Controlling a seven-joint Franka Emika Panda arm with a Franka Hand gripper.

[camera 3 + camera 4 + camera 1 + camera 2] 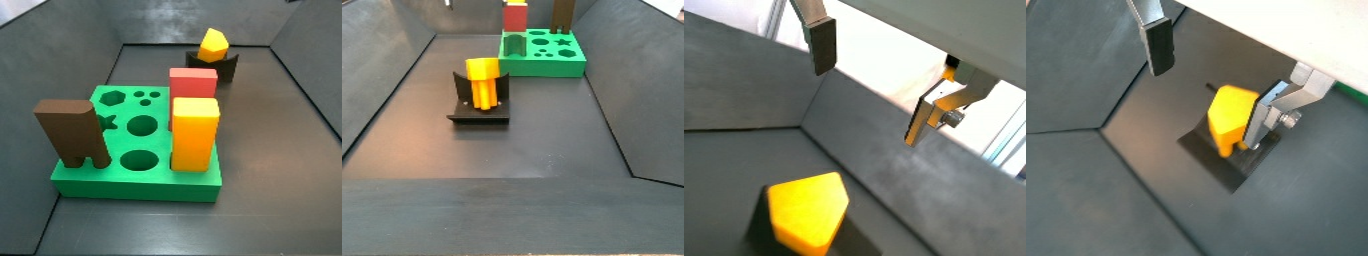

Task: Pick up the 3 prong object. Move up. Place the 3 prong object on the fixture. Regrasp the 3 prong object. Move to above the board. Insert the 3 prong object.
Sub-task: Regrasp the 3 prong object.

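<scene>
The 3 prong object, a small orange-yellow block, stands upright on the dark fixture. In both side views it is alone there, away from the green board. My gripper is open and holds nothing. Its fingers hang above the 3 prong object, which shows close beside one finger without touching it. In a wrist view the 3 prong object on the fixture lies well off from the gripper. The gripper itself does not show in the side views.
On the board stand a tall brown two-legged block, a tall orange-yellow block and a red block. Dark sloping walls enclose the grey floor on all sides.
</scene>
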